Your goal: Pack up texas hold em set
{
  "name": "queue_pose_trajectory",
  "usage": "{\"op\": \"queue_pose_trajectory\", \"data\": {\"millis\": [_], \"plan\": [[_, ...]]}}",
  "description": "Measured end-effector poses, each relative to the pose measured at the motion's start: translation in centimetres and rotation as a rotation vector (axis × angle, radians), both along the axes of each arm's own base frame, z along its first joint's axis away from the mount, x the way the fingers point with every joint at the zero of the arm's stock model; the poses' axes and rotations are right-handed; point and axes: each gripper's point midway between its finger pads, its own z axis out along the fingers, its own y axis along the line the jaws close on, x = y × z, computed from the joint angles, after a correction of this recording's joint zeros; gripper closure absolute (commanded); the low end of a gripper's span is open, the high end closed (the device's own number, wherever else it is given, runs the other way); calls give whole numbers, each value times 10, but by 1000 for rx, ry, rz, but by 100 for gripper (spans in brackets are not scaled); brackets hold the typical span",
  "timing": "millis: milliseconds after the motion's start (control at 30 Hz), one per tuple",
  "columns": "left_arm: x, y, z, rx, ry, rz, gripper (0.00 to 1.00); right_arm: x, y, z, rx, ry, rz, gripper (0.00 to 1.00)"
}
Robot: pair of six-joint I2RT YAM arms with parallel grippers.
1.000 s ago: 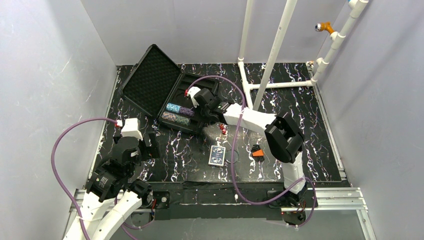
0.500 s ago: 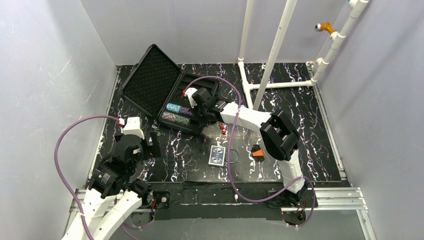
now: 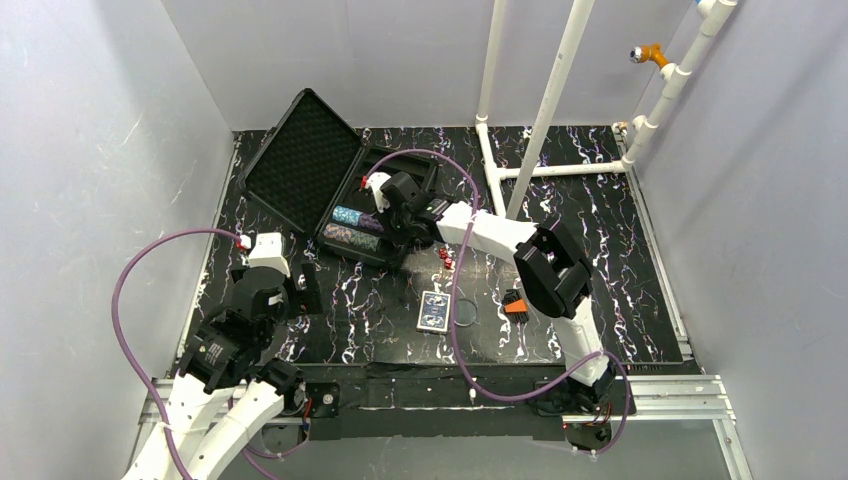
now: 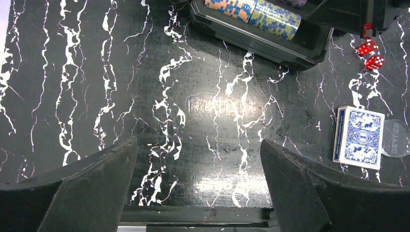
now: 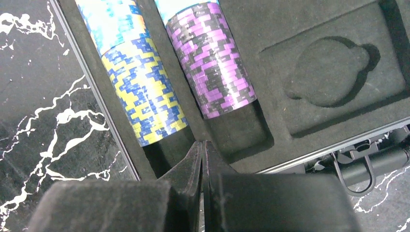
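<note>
Surface [image 3: 600,300]: walls close it in on both sides and white pipes [image 3: 545,110] stand at the far right. The open room is the near middle stretch, between my two arms.
Case [image 3: 300,160]: it lies open at the far left with the lid tipped back. My right arm reaches over its near rim, so a careless pull could drag or turn the whole case.
Right gripper [image 5: 202,159]: it is closed on nothing, fingers pressed together, low over the tray's near end between the two rows. Lifting crookedly could clip a roll.
Left gripper [image 4: 200,183]: it is spread wide and empty, above bare surface and well apart from everything, so it has room in all directions.
Chip rolls [image 5: 140,92]: they sit in their grooves with loose ends facing me. A nudge there could fan the chips out.
Moulded recess [image 5: 329,72]: it is empty, which I take as a place not yet filled.
Card deck [image 4: 358,137]: it lies flat outside the case and leaves little edge to grip, so it may skid or splay.
Disc [image 4: 395,137]: it is clear and thin, just beside the deck, easy to miss or to trap under it.
Dice [image 4: 366,48]: they are near the case's corner, and a sweep could scatter them.
</note>
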Motion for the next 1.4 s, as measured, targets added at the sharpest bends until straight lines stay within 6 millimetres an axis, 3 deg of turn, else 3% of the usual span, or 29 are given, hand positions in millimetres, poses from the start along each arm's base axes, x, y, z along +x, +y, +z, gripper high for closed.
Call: {"op": "queue_pose_trajectory", "data": {"millis": [433, 667, 833, 1000, 1100, 1300, 1400], "plan": [[0, 1, 0, 0, 0, 4, 2, 15, 19, 0, 2, 1, -8, 93], [0, 1, 0, 0, 0, 4, 2, 23, 29, 2, 18, -12, -1, 86], [0, 1, 0, 0, 0, 4, 2, 22, 30, 3, 19, -10, 4, 72], [0, 1, 0, 0, -1, 4, 2, 28, 25, 16, 23, -40, -27, 40], [0, 1, 0, -1, -2, 4, 2, 33, 19, 35, 31, -78, -69, 28], [1, 1, 0, -1, -2, 4, 2, 50, -1, 72, 79, -141, -218, 28], [1, 1, 0, -1, -2, 4, 2, 68, -17, 74, 102, -132, -307, 28]]}}
